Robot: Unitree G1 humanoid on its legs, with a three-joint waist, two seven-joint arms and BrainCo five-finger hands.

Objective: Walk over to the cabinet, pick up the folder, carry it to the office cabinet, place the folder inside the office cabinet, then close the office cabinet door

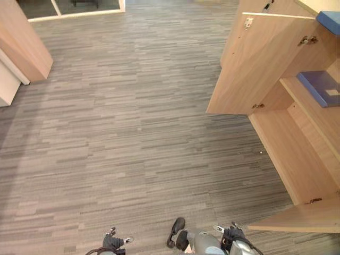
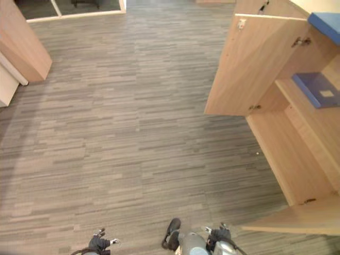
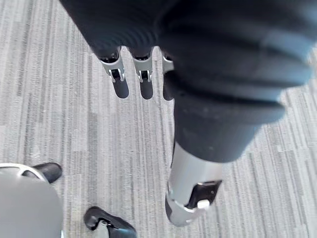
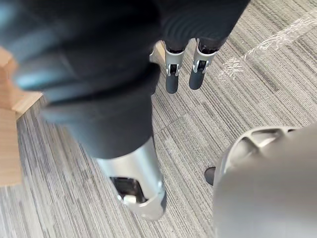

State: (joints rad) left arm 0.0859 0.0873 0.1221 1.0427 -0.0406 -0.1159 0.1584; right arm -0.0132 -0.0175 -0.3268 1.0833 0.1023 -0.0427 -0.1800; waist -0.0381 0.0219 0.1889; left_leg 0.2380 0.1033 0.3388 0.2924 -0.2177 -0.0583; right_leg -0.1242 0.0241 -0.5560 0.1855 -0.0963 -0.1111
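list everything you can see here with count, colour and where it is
cabinet: one, light wood, on the right, open
doors: two, light wood, both swung open, one at the cabinet's far end, one at its near end
folder: one, blue, lying flat on the shelf inside the cabinet
blue item: one, on the cabinet's top, cut off by the view's edge, cannot tell what it is
wooden unit: one, light wood, far left
carpet: one, grey striped, across the floor
left hand: silver fingers, dark cover, hanging over the carpet, fingers straight, holding nothing
right hand: same colours, fingers straight, holding nothing
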